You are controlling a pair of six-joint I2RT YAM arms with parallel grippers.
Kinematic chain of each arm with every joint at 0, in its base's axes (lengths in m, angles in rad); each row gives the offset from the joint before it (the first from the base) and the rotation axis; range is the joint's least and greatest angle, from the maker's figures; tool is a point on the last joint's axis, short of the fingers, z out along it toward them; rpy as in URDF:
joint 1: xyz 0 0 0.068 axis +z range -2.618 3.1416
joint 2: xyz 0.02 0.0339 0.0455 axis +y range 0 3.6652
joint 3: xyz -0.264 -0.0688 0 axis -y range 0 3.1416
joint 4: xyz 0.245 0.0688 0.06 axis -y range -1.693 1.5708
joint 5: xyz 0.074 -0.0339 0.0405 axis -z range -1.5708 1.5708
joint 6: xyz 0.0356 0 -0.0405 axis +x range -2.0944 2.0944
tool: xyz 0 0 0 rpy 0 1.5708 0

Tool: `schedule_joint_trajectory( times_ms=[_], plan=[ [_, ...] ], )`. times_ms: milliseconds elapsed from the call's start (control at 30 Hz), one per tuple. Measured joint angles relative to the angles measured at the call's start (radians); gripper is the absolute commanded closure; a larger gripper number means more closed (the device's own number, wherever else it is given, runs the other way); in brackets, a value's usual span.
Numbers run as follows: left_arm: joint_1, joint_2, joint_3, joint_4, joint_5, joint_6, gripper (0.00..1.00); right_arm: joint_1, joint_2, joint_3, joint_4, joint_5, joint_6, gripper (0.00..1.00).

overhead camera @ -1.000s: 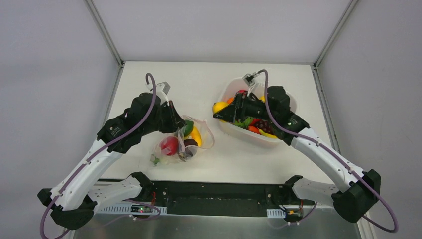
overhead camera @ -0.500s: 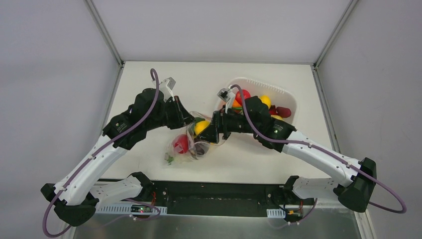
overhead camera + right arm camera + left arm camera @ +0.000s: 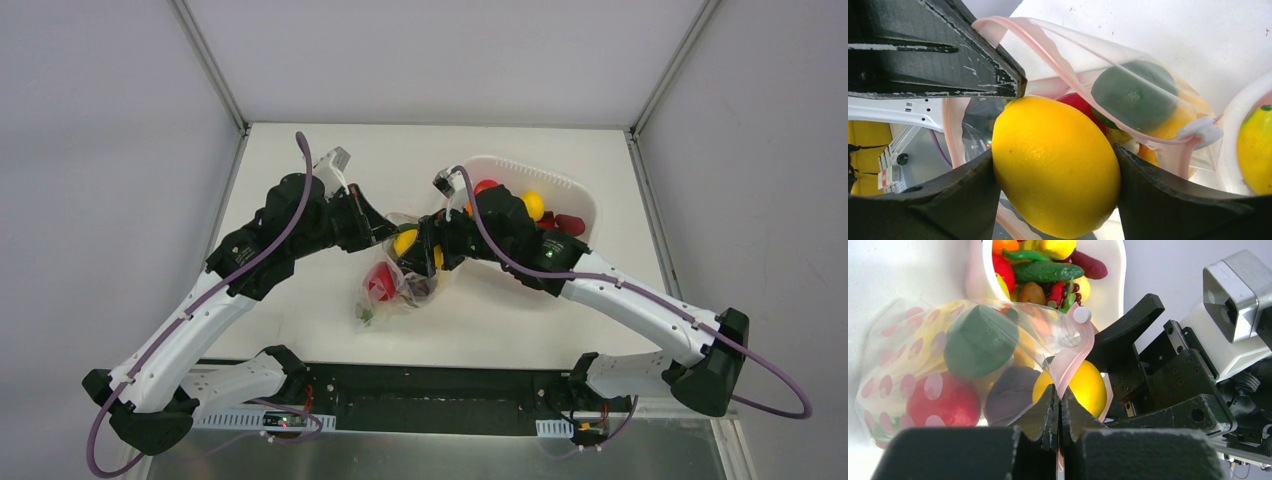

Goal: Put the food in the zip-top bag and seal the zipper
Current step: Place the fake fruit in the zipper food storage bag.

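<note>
Loading stage, partly complete. Your left claw is closed on the zipper, pinching one lip of the zip-top bag at its mouth. Your right claw is clamped on a yellow lemon. The lemon sits between its two fingers right at the bag's mouth, directly in front of the left claw's tips. Whether it has crossed the rim cannot be told. Beyond the left claw's tips, inside the bag, lie a red piece, a green piece, a dark purple piece and something yellow behind them. Behind the right claw, under its wrist, the white basket holds more food, among it a green cucumber-like piece, a red fruit and a yellow one. By this evidence, you have several pieces bagged and one at the mouth. A good number wait in the basket. The zipper stands open, so sealing has not yet begun.
</note>
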Motion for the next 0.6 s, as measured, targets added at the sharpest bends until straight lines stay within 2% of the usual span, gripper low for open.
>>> schedule_joint_trajectory(
  times_ms=[233,333,600],
  plan=[
    [0.006,0.0,-0.002,0.06,0.021,-0.03,1.0,0.009,0.063,0.108,-0.091,0.003,-0.066,0.11],
    [0.006,-0.002,-0.012,0.074,0.025,-0.04,1.0,0.016,0.079,0.126,-0.098,0.018,-0.095,0.07],
    [0.006,-0.008,-0.031,0.066,0.014,-0.043,1.0,0.017,0.025,0.13,-0.094,0.008,-0.124,0.06]
  ],
)
